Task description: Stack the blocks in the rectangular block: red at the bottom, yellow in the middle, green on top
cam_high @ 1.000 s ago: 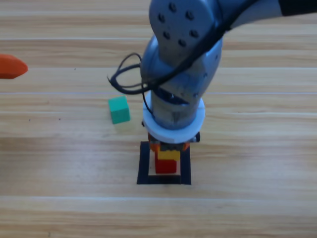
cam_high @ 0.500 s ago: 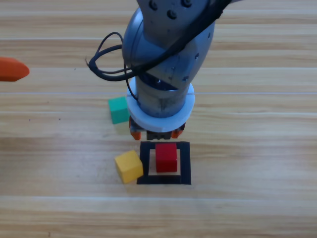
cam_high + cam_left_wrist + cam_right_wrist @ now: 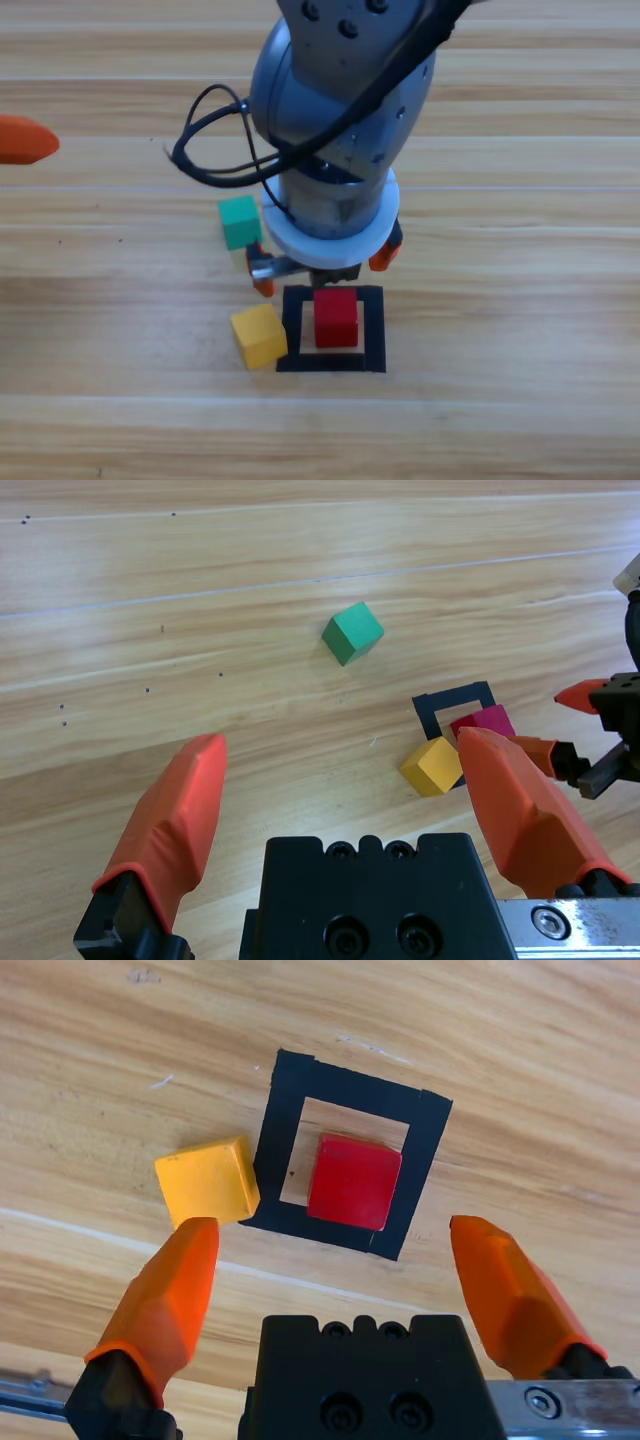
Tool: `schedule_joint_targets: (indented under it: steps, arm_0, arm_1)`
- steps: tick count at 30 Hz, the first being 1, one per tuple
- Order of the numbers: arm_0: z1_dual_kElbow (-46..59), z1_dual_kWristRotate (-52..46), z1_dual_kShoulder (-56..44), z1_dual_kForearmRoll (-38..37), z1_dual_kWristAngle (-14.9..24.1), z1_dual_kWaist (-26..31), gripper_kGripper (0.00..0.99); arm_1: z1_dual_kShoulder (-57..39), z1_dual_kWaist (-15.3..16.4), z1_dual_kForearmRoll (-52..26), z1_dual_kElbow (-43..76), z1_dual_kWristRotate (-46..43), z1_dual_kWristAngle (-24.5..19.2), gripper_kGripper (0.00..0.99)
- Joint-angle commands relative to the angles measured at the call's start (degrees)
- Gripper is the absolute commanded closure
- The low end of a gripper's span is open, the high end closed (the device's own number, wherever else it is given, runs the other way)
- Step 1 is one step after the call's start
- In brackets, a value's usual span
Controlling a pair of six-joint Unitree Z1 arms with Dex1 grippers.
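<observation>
At your far left the left tool waits at the desk edge, jaws spread wide and empty. Compared with half a second ago, the right tool has opened wide, its orange tips now showing either side of the wrist, above the rectangular block. The green cube sits just left of that arm, turned slightly. The yellow cube lies skewed on the desk, one corner touching the tape's left edge, off the stack. The red cube sits squarely inside the frame, nothing on top.
</observation>
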Motion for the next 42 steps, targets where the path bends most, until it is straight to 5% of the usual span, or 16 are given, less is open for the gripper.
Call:
schedule_joint_targets:
  steps: [1,5,8,14,24,31,38,42]
  arm_0:
    - [0.76,-0.46,0.95,-0.32,0.77,1.17,0.001]
    - [0.76,-0.46,0.95,-0.23,0.77,1.17,0.001]
    - [0.76,-0.46,1.04,0.03,0.77,1.17,0.001]
    - [0.76,-0.46,1.04,0.29,0.77,1.17,0.001]
    - [1.02,-0.64,1.04,0.29,0.77,1.17,0.001]
    - [1.11,-0.64,1.39,0.03,0.77,1.17,0.001]
    - [1.29,-0.73,1.65,-0.23,0.77,1.17,0.001]
    - [1.29,-0.64,1.65,-0.32,0.77,1.17,0.001]
  arm_1:
    - [1.19,-0.56,1.05,-3.06,-10.26,2.46,0.0]
    - [3.3,0.49,0.7,-8.77,-20.36,8.08,0.0]
    - [5.06,-1.09,0.7,-8.86,-25.9,16.69,0.0]
    - [9.37,-3.29,0.61,-9.48,-28.45,21.53,0.0]
    - [12.97,-3.29,0.61,-10.35,-22.65,15.55,0.0]
    - [14.82,-3.02,0.61,-11.58,-22.3,15.2,0.01]
    - [17.01,-3.02,0.61,-12.29,-22.21,15.38,0.343]
    - [16.49,-2.59,0.7,-12.73,-22.3,15.29,0.834]
